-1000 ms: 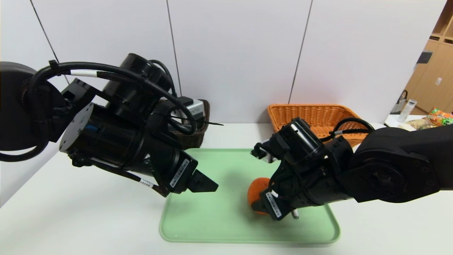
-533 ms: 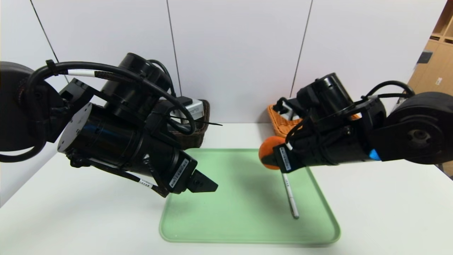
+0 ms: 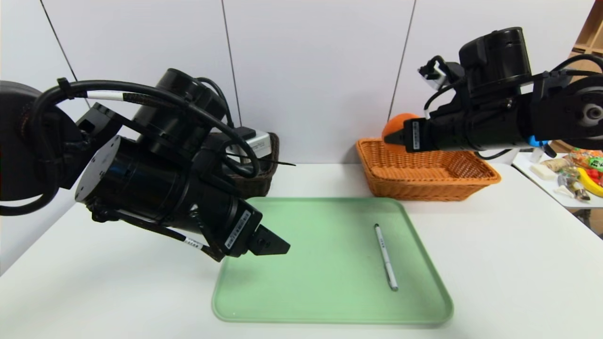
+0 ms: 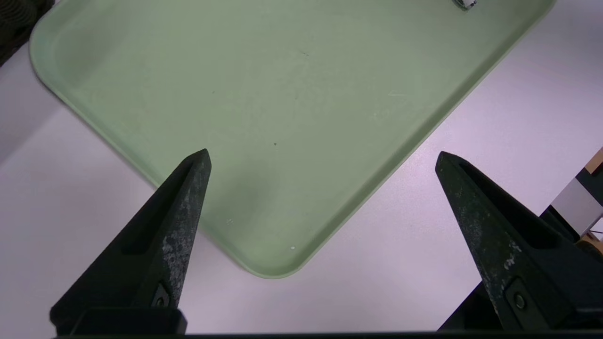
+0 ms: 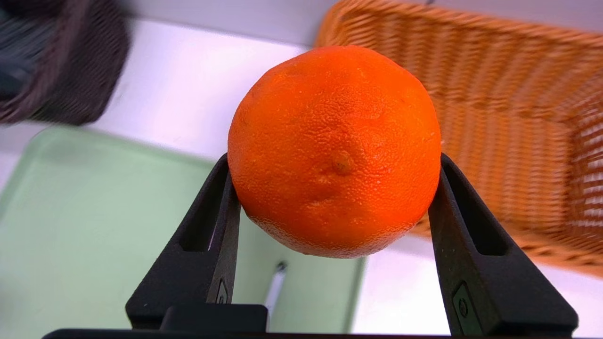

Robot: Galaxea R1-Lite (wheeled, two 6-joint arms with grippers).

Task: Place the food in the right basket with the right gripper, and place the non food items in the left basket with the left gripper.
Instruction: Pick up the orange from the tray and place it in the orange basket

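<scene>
White wall panels stand behind the white tabletop (image 3: 494, 263), where a green tray (image 3: 306, 282) lies in front of two baskets. We see the right tool (image 5: 334, 188) pinching the orange (image 5: 334, 150) from both sides, high above the near left corner of the right basket (image 3: 424, 172). The left tool (image 4: 320, 160) hangs with its fingers spread wide over the tray's near left corner, holding nothing. On the tray, only the white pen (image 3: 386, 256) remains.

We think the main risk is a release too early: the fruit sits over the basket's edge, not its middle, so it may hit the rim and roll onto the tabletop. The skin is round, and the fingers touch it only at two narrow places, so a quick swing may let it slip.

The left basket (image 3: 256, 181) is mostly hidden behind the left arm, so we cannot tell what is inside. In the head view, the orange is half covered by the tool.
</scene>
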